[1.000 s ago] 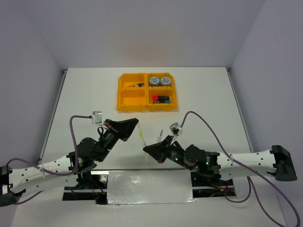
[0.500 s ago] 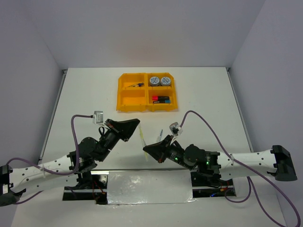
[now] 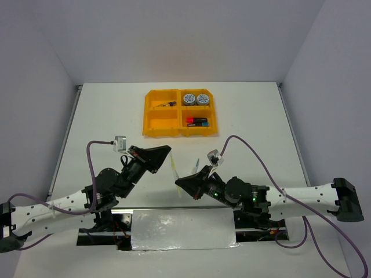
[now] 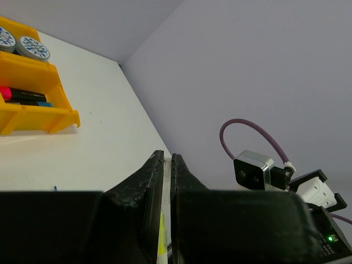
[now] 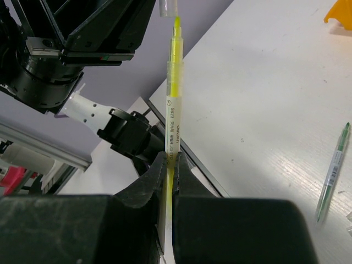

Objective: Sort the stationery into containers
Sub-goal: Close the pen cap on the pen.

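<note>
Right wrist view has the right gripper [image 5: 168, 160] clamped on the lower barrel of a yellow highlighter [image 5: 171, 104], holding it upright with its bare tip pointing up. Just above that tip, and a little to one side of it, sits a clear cap [image 5: 169, 6]. The left gripper [image 4: 164, 159] appears to pinch the cap; in the left wrist view its jaws stand almost together on a thin pale strip. The step in hand looks like seating the cap on the pen, which is held in the air between the two arms, well apart from the orange-yellow tray [image 3: 149, 119]. To do it well, the cap's mouth should be lined up with the tip along the barrel before any pressing. A tilt could smear ink on the cap or lever the pen out of the right grip, which holds only a short length near the tail. Then push straight along the barrel while the right arm braces. The capped pen probably belongs in the near right compartment with the black highlighters [image 3: 197, 121], not with the tape rolls [image 3: 195, 99] behind them. A thin green pen [image 5: 332, 170] lies on the table, unsorted.
</note>
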{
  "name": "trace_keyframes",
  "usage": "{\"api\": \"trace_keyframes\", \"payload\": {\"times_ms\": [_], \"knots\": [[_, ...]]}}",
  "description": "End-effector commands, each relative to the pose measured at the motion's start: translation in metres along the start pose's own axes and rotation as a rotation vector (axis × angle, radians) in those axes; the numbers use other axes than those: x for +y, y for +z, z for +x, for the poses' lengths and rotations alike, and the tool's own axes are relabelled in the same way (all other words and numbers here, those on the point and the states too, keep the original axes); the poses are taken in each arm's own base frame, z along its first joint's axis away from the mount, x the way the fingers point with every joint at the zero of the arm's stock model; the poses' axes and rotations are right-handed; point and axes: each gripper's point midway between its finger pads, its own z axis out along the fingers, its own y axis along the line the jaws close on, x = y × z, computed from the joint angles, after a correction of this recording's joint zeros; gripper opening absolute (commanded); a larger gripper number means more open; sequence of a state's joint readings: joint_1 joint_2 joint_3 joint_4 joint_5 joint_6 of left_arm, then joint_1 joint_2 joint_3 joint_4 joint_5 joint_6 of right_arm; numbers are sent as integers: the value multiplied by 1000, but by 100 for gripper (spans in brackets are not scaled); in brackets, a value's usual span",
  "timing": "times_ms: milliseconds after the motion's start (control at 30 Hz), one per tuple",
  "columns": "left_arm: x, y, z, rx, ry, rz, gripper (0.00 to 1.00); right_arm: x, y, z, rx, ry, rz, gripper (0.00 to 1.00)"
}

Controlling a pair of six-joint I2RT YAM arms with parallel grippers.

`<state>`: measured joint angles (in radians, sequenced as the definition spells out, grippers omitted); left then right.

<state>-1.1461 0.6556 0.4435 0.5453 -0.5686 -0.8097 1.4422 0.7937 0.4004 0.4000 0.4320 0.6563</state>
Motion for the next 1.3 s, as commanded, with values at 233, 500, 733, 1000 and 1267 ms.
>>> {"api": "trace_keyframes", "payload": {"times_ms": [233, 500, 733, 1000, 1267], "knots": [[-18, 1, -29, -73, 8, 25, 0, 24, 3, -21, -48, 32, -55, 0], [-21, 1, -26, -61, 4, 41, 0, 24, 4, -27, -62, 17, -40, 0], [-21, 4, -19, -41, 8, 44, 0, 25, 7, -33, -65, -10, -24, 0], [-24, 4, -12, -9, -24, 56, 0, 18, 4, -50, -114, -28, 4, 0], [-19, 6, 7, 53, -77, 42, 0, 25, 4, -80, -177, -78, 4, 0]]}}
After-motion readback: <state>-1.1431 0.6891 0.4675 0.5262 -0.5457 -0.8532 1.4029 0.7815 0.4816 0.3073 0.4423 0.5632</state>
